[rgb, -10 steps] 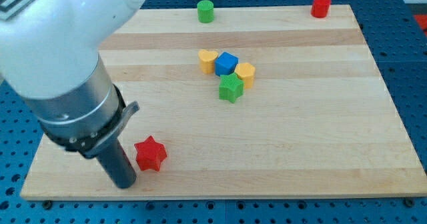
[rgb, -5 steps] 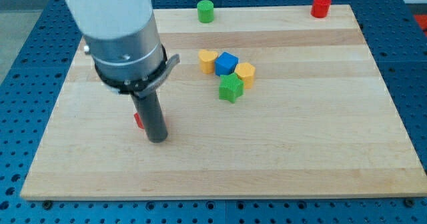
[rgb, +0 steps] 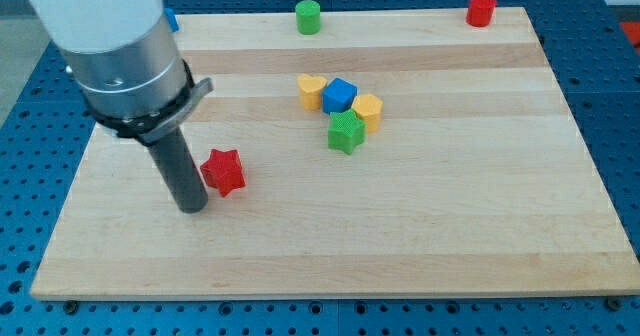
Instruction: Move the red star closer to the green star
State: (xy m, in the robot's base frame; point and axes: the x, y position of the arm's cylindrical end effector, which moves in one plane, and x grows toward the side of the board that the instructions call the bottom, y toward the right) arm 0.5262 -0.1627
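The red star [rgb: 223, 171] lies on the wooden board at the view's lower left. The green star [rgb: 346, 133] lies near the board's middle, up and to the right of the red star, touching a cluster of other blocks. My tip [rgb: 193, 209] rests on the board just left of and slightly below the red star, close to it; I cannot tell if they touch. The rod and the arm's grey and white body rise toward the view's top left.
A yellow heart [rgb: 311, 91], a blue cube [rgb: 340, 95] and a second yellow block [rgb: 368, 109] crowd just above the green star. A green cylinder [rgb: 308, 17] and a red cylinder [rgb: 482, 9] stand at the board's top edge. A blue block [rgb: 171, 20] peeks out behind the arm.
The red star has shifted up the board, from near the bottom edge toward the green star. My tip pushed it from its near side, then went back to the star's left.
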